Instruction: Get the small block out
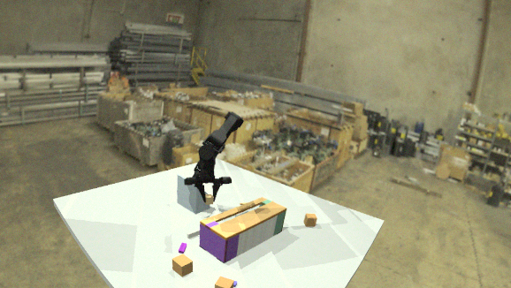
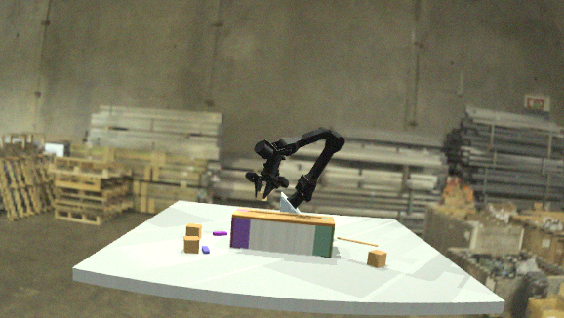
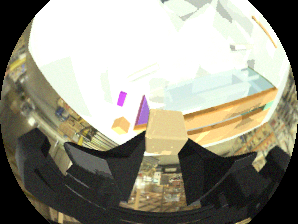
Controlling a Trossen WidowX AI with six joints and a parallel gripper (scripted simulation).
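My gripper (image 1: 209,200) (image 2: 261,196) (image 3: 162,134) is shut on the small tan block (image 1: 209,199) (image 2: 264,196) (image 3: 166,127), which shows between the fingertips in all three views. Gripper and block are in the air above the table (image 1: 110,230) (image 2: 171,275), outside the box and apart from it. The box (image 1: 258,234) (image 2: 283,236) (image 3: 225,90) stands upright, with an orange slotted top, a purple end and a green end. In the exterior view they are behind and above the box, toward its purple end.
Orange cubes (image 1: 182,265) (image 2: 377,258) (image 3: 121,125) stand on both sides of the box. A magenta piece (image 1: 182,247) (image 2: 220,233) (image 3: 122,98) and a blue piece (image 2: 206,250) lie beyond the purple end. A thin orange stick (image 2: 358,242) (image 3: 264,31) lies beyond the green end. A grey-blue panel (image 1: 187,194) (image 2: 287,204) stands near the arm.
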